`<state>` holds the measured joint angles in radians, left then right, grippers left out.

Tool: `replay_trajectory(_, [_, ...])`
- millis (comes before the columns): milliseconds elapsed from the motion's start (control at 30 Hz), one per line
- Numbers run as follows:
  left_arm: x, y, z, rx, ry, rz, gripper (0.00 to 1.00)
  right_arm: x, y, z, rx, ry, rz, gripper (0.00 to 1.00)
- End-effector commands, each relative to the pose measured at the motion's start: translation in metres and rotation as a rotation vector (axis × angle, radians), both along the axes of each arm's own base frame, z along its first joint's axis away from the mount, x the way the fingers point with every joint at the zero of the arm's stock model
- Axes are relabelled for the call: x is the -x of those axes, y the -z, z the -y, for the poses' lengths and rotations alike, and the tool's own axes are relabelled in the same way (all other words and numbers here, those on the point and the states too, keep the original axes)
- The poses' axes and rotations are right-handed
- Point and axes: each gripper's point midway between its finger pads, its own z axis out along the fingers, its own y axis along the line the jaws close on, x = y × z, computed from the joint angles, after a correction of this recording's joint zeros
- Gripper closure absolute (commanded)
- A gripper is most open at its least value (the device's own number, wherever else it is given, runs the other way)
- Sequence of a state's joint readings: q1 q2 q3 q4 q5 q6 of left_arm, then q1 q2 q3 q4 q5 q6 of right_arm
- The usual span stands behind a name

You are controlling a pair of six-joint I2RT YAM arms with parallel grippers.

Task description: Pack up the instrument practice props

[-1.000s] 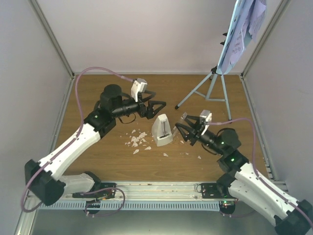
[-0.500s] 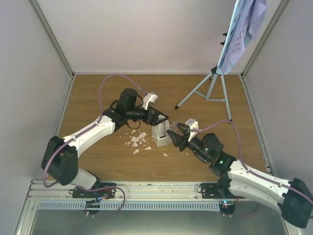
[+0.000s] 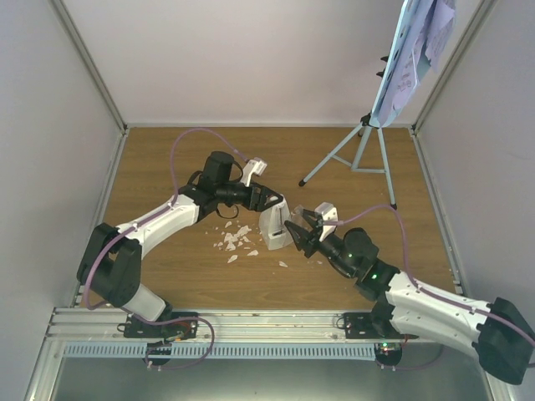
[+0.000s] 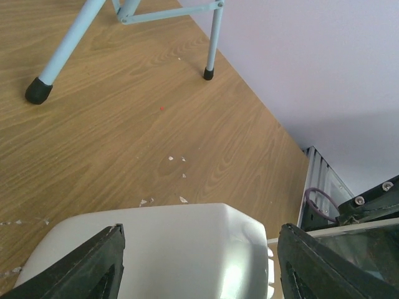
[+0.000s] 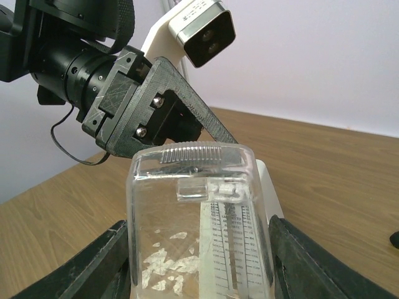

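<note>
The small white metronome [image 3: 272,227] stands upright mid-table. My left gripper [image 3: 274,206] straddles its white back [image 4: 174,249]; one finger [image 4: 103,261] touches its edge, while the other finger [image 4: 318,261] stands a little off, so the jaws are open. My right gripper [image 3: 298,232] is shut on the clear tapered cover [image 5: 193,224], held against the metronome's front, with the scale showing through it. The left gripper [image 5: 149,106] shows just behind the cover. The pale-blue music stand [image 3: 361,154] stands at the back right and carries the sheet music [image 3: 422,46] on its tray.
White crumbs [image 3: 234,241] lie scattered on the wood left of the metronome, and a few more sit to its right. The stand's legs [image 4: 62,53] spread over the floor beyond the metronome. Walls close in the table on three sides.
My left arm reached in to the metronome and its jaws narrowed around the body. My right arm carried the clear cover leftward up to the metronome's front.
</note>
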<state>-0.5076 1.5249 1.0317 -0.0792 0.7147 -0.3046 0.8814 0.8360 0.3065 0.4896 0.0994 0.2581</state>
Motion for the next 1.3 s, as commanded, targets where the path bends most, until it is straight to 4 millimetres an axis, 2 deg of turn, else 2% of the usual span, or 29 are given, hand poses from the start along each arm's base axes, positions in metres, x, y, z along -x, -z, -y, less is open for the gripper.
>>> replay_trajectory(0, [-0.003, -0.004, 0.002, 0.025, 0.023, 0.03, 0.32, -0.001, -0.006, 0.001, -0.031, 0.018, 0.033, 0.57])
replay_trajectory(167, [-0.004, 0.006, 0.0, -0.003, 0.027, 0.012, 0.42, -0.004, -0.013, 0.005, -0.045, 0.051, 0.063, 0.58])
replay_trajectory(367, [-0.004, 0.01, -0.003, -0.011, 0.026, 0.007, 0.43, -0.014, -0.01, 0.009, -0.012, 0.115, 0.108, 0.58])
replay_trajectory(833, [-0.005, 0.013, -0.003, -0.015, 0.035, 0.001, 0.47, -0.023, -0.003, -0.005, -0.057, 0.121, 0.15, 0.58])
replay_trajectory(1267, [-0.005, 0.014, -0.003, -0.019, 0.039, 0.0, 0.49, -0.027, 0.019, -0.018, -0.043, 0.2, 0.129, 0.58])
